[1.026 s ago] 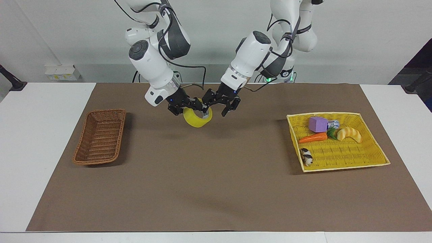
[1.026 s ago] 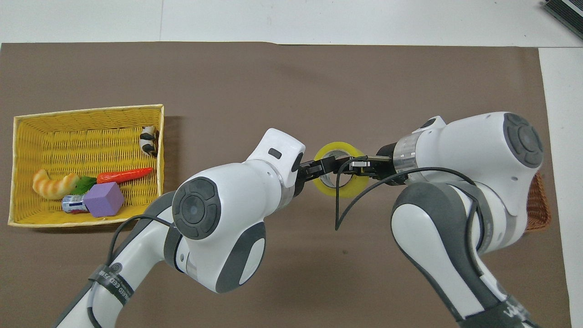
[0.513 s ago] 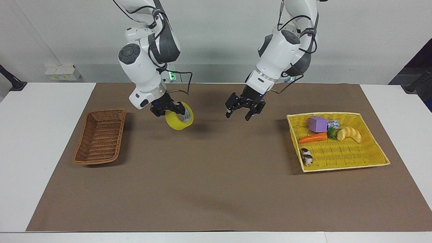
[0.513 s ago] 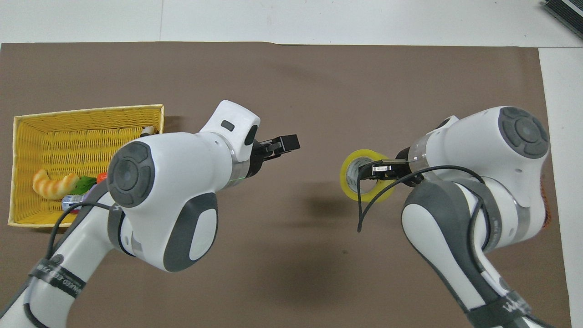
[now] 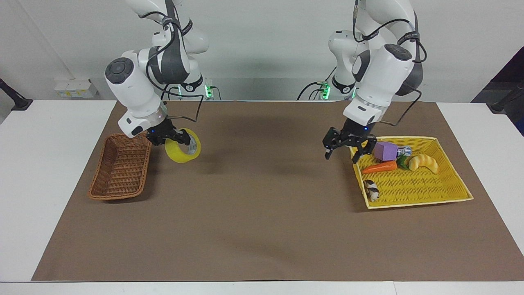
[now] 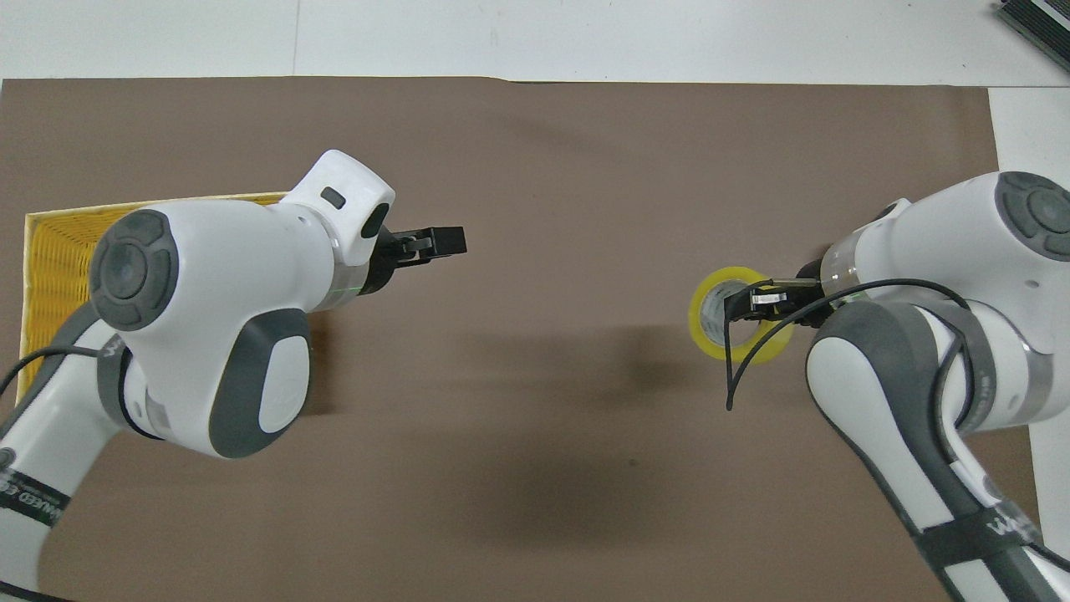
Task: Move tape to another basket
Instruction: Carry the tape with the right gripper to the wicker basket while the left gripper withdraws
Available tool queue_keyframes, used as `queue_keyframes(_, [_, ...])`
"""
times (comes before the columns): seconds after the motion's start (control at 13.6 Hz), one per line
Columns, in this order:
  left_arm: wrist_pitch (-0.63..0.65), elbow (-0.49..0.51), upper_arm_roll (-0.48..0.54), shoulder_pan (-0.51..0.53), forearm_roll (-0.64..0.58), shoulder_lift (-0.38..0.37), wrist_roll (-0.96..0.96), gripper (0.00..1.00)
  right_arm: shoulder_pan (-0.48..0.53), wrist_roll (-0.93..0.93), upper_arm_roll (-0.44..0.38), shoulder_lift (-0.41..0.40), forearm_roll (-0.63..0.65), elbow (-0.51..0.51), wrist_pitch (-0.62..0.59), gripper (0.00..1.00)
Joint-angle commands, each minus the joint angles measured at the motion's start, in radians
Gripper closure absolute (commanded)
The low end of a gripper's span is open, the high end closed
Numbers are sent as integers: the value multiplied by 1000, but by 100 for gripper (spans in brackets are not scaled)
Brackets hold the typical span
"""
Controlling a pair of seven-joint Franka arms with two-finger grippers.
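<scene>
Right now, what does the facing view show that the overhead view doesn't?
Only the facing view shows the brown wicker basket and the yellow basket's contents: purple block, carrot, croissant. Only the overhead view looks down through the tape's white core. Both show the right gripper holding the yellow tape over the mat, the open left gripper, and the yellow basket.

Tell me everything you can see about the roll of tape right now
The tape is a wide roll of translucent yellow adhesive film on a pale inner core. The right gripper holds it in the air by its rim, tilted. It hangs over the brown mat beside the wicker basket, not yet above it. Only the gripper touches it.
</scene>
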State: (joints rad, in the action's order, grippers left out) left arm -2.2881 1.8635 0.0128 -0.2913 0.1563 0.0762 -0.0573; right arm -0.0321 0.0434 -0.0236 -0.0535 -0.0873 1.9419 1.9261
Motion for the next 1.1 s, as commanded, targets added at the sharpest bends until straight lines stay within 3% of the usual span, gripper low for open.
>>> queue_keyframes(0.0, [166, -166, -11, 86, -72, 46, 128, 0, 85, -71, 10, -9, 24, -27, -29, 100])
queue_keyframes(0.51, [542, -384, -2, 172, -138, 28, 224, 0, 250, -186, 10, -2, 95, -14, -36, 100])
queue_keyframes(1.03, [732, -372, 6, 176, -135, -87, 231, 0, 324, -237, 10, -9, 135, 64, -1, 100])
